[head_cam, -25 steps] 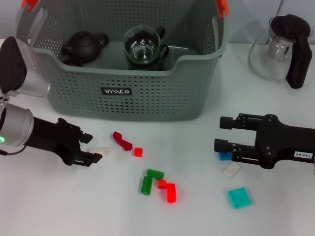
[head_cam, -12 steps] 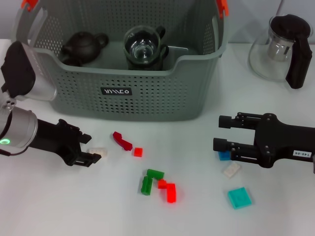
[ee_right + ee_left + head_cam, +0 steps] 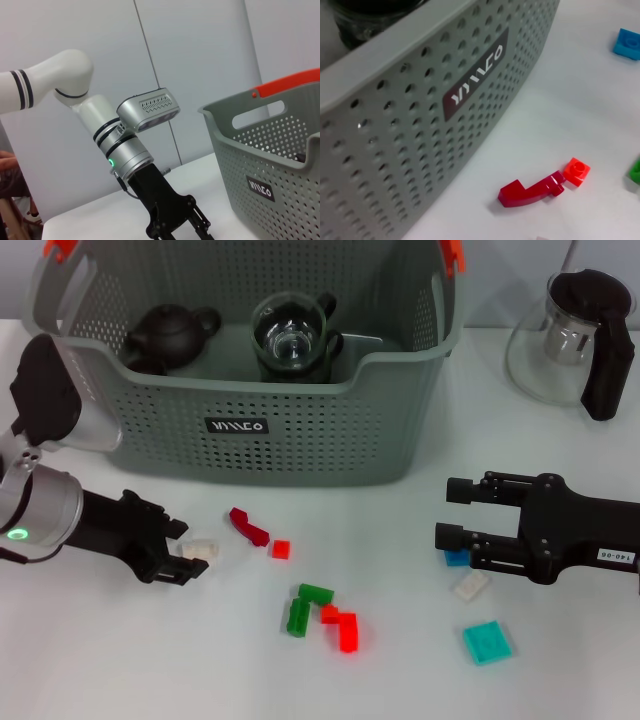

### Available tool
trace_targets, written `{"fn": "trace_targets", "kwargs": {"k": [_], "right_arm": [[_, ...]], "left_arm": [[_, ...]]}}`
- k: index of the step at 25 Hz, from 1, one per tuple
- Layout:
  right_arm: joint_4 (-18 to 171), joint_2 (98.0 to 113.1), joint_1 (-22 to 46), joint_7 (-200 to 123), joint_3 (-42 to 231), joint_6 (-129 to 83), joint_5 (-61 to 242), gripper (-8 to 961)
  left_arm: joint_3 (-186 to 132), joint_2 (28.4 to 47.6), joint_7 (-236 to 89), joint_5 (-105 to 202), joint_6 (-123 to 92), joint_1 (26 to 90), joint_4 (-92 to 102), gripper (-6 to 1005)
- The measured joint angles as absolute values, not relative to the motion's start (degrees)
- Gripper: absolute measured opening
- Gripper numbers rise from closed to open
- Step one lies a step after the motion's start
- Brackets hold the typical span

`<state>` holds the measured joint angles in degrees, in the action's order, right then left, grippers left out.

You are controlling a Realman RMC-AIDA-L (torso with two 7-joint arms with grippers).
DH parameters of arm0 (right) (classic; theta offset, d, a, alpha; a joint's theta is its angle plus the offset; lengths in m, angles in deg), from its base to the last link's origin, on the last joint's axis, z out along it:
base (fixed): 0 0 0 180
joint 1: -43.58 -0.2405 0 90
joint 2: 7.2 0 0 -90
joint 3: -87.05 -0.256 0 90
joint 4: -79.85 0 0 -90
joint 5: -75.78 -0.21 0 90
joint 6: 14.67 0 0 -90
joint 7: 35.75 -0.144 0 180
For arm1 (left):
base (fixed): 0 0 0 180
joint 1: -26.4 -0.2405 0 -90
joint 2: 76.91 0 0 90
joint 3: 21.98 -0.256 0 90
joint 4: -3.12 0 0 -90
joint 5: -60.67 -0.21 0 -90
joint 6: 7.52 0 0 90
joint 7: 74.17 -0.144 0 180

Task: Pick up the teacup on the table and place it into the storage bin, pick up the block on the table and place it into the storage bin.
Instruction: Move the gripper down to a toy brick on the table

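Observation:
The storage bin stands at the back of the table, and its perforated wall fills the left wrist view. A glass teacup sits inside it beside a dark teapot. My left gripper lies low on the table in front of the bin's left corner. It is open, with a small white block between its fingertips. My right gripper hovers open at the right, high above a blue block and a second white block.
Loose pieces lie in front of the bin: a dark red curved piece, a small red block, green blocks, red blocks and a teal tile. A glass pitcher with a black handle stands at the back right.
My left gripper has slid a little forward and nearer, so the white block now sits between its fingertips. The left arm's upper link has swung rightward. The right arm has barely moved.

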<state>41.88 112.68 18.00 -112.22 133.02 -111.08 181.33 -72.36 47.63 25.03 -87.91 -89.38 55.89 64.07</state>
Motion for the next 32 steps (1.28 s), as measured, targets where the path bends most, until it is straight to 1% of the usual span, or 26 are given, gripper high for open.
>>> {"fn": "trace_targets", "kwargs": {"k": [7, 15, 26, 32], "right_arm": [[41.89, 112.68, 18.0, -112.22, 133.02, -111.1, 181.33, 665], [41.88, 112.68, 18.09, -112.22, 133.02, -111.3, 181.33, 666], [41.98, 112.68, 18.44, -112.22, 133.06, -111.52, 181.33, 666], [41.98, 112.68, 18.54, -112.22, 133.04, -111.53, 181.33, 666]], "left_arm": [[-72.39, 47.63, 25.33, -88.65, -91.05, 55.94, 63.93, 598], [-71.83, 47.55, 25.1, -87.81, -98.81, 56.27, 65.29, 598], [-70.37, 47.65, 25.32, -86.51, -93.89, 55.26, 65.09, 597], [-71.66, 47.79, 27.79, -86.21, -91.59, 56.04, 61.95, 595]]}}
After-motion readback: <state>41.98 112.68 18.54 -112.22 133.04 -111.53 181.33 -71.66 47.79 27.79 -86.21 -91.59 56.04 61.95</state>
